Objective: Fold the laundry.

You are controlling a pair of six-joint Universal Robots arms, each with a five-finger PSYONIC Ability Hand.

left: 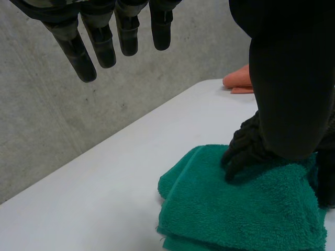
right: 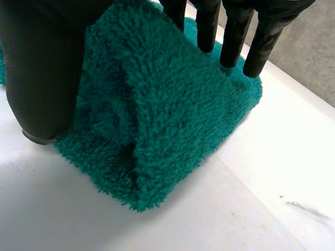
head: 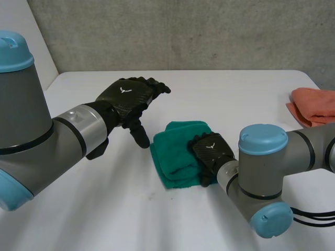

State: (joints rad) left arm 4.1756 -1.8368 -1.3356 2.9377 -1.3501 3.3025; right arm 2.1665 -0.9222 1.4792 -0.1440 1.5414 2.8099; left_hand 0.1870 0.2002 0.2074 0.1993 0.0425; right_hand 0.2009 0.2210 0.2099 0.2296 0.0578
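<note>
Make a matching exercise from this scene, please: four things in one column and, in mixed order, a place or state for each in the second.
Things:
1. green towel
2. orange cloth
3. left hand
4. right hand

Places or states:
A. raised above the table, fingers open
B. folded, in the table's middle
C. resting on the green towel
D. at the table's right edge

Pairs: 1-B, 2-D, 3-A, 4-C

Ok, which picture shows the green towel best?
Head view: the whole folded green towel shows, right hand resting on it. Left wrist view crops one side; right wrist view gives a close fold.
</note>
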